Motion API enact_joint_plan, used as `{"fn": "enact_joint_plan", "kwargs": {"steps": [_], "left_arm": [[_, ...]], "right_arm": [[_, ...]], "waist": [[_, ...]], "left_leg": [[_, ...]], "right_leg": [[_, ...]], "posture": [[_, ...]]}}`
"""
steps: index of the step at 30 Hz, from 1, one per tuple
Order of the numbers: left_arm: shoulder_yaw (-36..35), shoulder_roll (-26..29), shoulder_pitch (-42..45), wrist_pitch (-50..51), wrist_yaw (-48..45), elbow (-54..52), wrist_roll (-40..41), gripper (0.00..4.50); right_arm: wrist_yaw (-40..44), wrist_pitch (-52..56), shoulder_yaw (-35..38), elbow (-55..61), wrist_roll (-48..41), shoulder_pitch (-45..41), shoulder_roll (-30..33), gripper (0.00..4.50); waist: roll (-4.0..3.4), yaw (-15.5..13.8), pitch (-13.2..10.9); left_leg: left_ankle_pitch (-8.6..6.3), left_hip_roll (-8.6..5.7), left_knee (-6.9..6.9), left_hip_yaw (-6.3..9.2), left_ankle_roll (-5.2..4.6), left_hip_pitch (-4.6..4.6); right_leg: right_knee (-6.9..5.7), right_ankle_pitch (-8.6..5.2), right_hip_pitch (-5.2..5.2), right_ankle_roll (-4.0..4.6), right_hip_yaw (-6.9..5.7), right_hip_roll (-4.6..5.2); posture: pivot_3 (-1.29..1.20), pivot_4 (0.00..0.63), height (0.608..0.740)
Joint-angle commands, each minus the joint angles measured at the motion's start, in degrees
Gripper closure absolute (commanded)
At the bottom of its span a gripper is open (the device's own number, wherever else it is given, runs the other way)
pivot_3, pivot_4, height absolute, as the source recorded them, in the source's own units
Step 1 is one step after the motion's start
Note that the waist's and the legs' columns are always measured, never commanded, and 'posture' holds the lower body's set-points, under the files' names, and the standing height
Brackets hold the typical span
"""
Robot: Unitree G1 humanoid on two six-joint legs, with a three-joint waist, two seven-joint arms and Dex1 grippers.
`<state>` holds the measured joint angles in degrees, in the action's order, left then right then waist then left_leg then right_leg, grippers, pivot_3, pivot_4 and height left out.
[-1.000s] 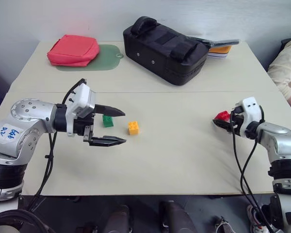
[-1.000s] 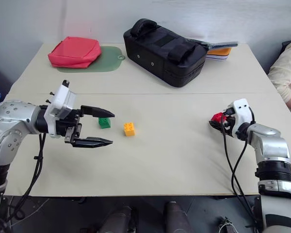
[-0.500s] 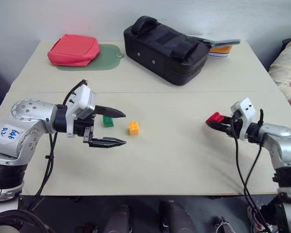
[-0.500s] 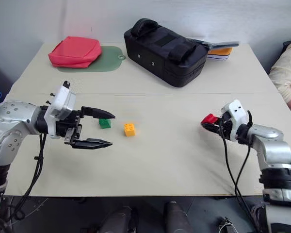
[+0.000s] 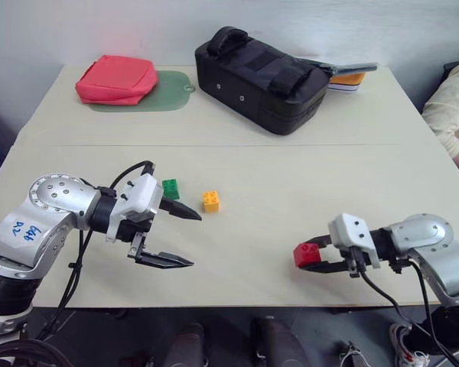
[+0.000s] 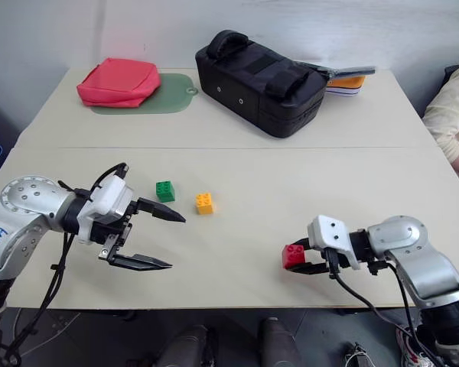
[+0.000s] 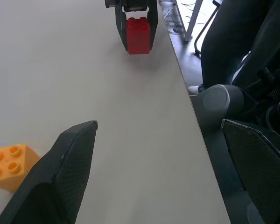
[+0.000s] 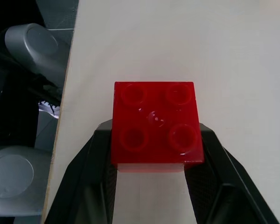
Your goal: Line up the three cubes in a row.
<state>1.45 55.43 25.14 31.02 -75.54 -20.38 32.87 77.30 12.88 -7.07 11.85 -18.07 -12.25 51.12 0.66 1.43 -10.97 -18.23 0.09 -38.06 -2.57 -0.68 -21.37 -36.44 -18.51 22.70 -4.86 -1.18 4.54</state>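
Left eye view: on the table (image 5: 237, 252), the green cube (image 5: 170, 189) and orange-yellow cube (image 5: 210, 201) sit near each other, left of centre. The left gripper (image 5: 185, 238), jaws spread wide, hovers just near-side of them. At near right, the right gripper (image 5: 315, 256) pinches the red cube (image 5: 306, 254).

Left wrist view: the orange-yellow cube (image 7: 9, 166) lies beside one finger (image 7: 72, 161); the red cube (image 7: 138, 35) shows beyond.

Right wrist view: the jaws are pressed on the red cube's (image 8: 155, 122) sides, near the table's edge.
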Motion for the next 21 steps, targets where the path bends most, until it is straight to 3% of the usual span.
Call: {"fn": "enact_joint_plan", "kwargs": {"steps": [1,9,18,21], "left_arm": [[-0.7,0.8,0.1,-0.5,-0.2,-2.3,0.1,0.00],[-1.0,0.3,-0.2,0.0,0.8,-2.9,0.3,0.00],[-1.9,0.3,-1.6,-0.7,2.0,-1.8,-0.2,0.00],[-3.4,0.5,-3.1,-0.4,3.2,-1.3,-0.1,0.00]], "right_arm": [[-0.9,-1.8,-1.7,0.3,1.5,0.0,-1.3,2.99],[-2.7,-4.1,-3.9,-3.8,4.5,-0.9,-4.0,2.99],[-0.1,-5.9,-1.9,-2.9,3.7,0.0,-2.0,0.11],[0.5,-4.1,2.0,-0.4,0.4,0.8,0.2,0.02]], "waist": [[0.00,0.0,0.0],[0.00,0.0,0.0],[0.00,0.0,0.0],[0.00,0.0,0.0]], "left_leg": [[0.00,0.00,0.00,0.00,0.00,0.00],[0.00,0.00,-0.01,0.01,0.00,0.01],[0.00,0.00,-0.04,0.01,0.00,0.04],[0.00,-0.01,-0.03,0.01,0.00,0.04]], "right_leg": [[0.00,0.00,0.00,0.00,0.00,0.00],[-0.05,0.00,0.00,0.00,-0.01,0.00],[-0.06,0.00,-0.02,0.01,-0.01,0.00],[-0.06,0.00,-0.02,0.01,0.00,0.00]], "posture": [[0.00,0.150,0.740],[0.00,0.150,0.740],[0.00,0.150,0.740],[0.00,0.150,0.740]]}}
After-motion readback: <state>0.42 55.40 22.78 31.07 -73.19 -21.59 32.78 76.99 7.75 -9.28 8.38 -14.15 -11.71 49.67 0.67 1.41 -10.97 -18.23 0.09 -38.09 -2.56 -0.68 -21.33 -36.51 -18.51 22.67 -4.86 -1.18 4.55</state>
